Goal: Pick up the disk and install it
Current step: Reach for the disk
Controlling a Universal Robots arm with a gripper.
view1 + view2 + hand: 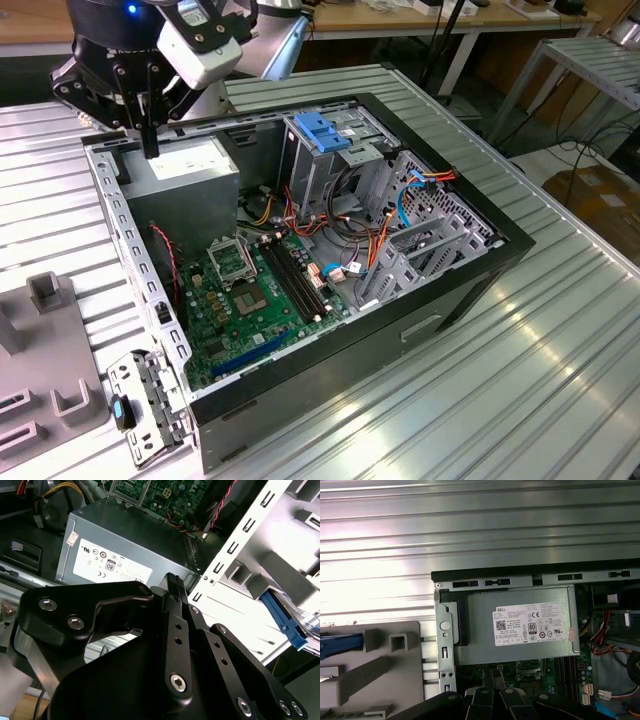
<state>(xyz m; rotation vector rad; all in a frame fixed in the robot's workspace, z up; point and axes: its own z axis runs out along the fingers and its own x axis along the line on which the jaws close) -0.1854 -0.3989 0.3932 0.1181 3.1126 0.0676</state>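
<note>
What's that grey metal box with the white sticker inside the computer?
The grey metal box is rectangular, dull sheet metal, lying flat in a corner of the open computer case. A white printed sticker faces up. Coloured wires leave one end, beside the green circuit board. The end effector hangs above it.

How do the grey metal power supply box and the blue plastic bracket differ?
The grey metal power supply box is larger and white-labelled; the blue plastic bracket is smaller. The box is nearest the gripper; the bracket tops the grey drive cage. Both are inside the open black case.
</note>
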